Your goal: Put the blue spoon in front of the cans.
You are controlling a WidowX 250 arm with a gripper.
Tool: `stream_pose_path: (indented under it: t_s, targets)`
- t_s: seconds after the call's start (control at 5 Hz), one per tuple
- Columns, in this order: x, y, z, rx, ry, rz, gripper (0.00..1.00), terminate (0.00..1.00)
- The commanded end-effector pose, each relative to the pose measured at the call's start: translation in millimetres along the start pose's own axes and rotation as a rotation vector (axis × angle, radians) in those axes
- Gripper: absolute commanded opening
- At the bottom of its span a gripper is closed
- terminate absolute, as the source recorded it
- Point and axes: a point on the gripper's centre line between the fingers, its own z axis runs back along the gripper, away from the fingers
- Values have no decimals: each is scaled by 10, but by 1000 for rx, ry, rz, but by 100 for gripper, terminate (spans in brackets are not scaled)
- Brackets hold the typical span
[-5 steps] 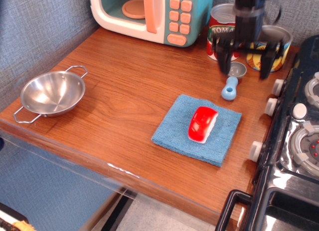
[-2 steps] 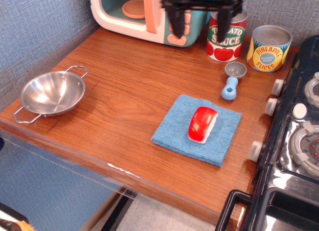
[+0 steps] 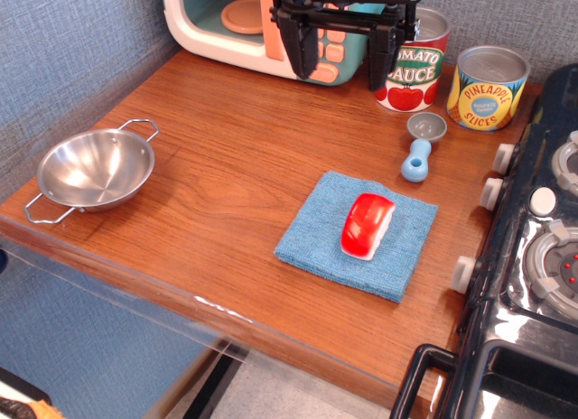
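Note:
The blue spoon lies flat on the wooden counter, its grey bowl toward the back and its light-blue handle toward me. It sits just in front of the two cans: the red-and-white tomato sauce can and the yellow-and-teal pineapple slices can. My gripper hangs above the counter at the back, in front of the toy microwave and left of the tomato sauce can. Its two black fingers stand wide apart and hold nothing.
A toy microwave stands at the back. A blue cloth with a red-and-white toy lies at the centre. A steel bowl sits at the left edge. A black toy stove lines the right side.
My gripper rose from around the spoon, left it lying in front of the cans, and moved left toward the microwave. It has since dropped slightly and shifted a little further left.

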Motion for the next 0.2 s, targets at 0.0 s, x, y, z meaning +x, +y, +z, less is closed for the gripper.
stream_pose_path:
  t_s: [0.0]
  targets:
    - [-15, 24, 157, -2, -38, 0, 100, 100]
